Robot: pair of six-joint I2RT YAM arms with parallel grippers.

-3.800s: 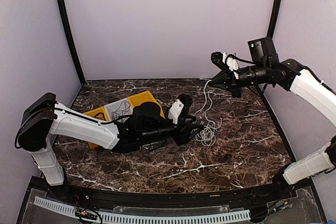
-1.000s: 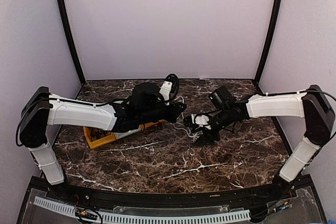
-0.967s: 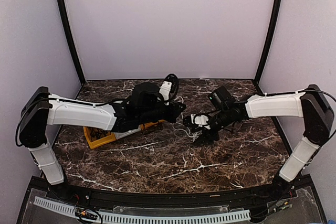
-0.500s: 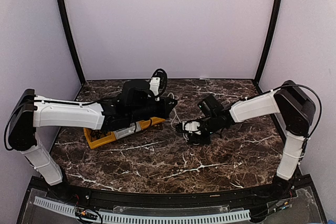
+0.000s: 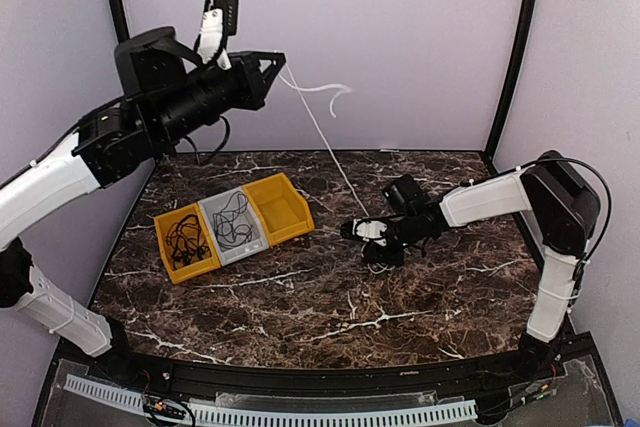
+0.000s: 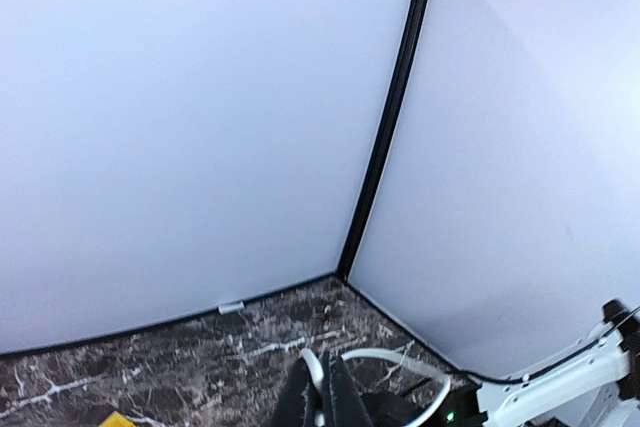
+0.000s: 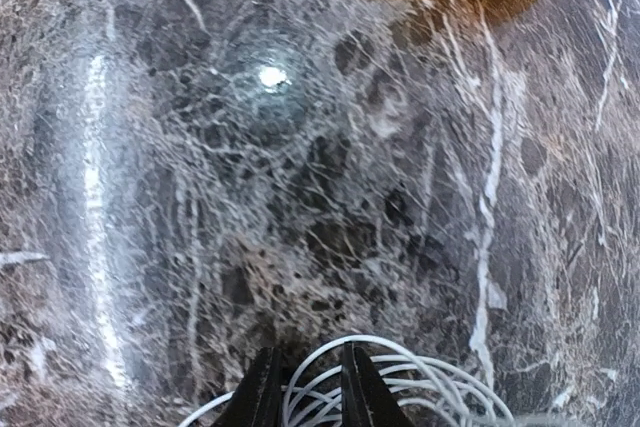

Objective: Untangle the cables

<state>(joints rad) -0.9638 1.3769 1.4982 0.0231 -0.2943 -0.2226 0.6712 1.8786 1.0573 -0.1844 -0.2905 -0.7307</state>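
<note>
**White cable stretched tight between a high pincer and a low one**

The left pincer [image 5: 272, 60], lifted high, is clamped fully shut on the white cable [image 5: 322, 137]. A short free end curls away just beyond its tips. From that grip the cord runs down in a straight, tight line to the right pincer [image 7: 308, 387], which sits low on the table [image 7: 300, 147]. Its jaws are narrowed to a slim gap, with several white loops lying between and just under the tips. Whether they are really pinched cannot be told.

If the low pincer bears on crossed loops while the high one pulls further, the coil could cinch into a knot. If it grips nothing, the whole pile may be dragged along. The slick cord could also slide out of the left tips.

The cord is thin, round, smooth and springy. The table is glossy dark stone veined white. A boxy yellow plastic bin [image 5: 280, 209] lies ahead of the right pincer's tips.
</note>
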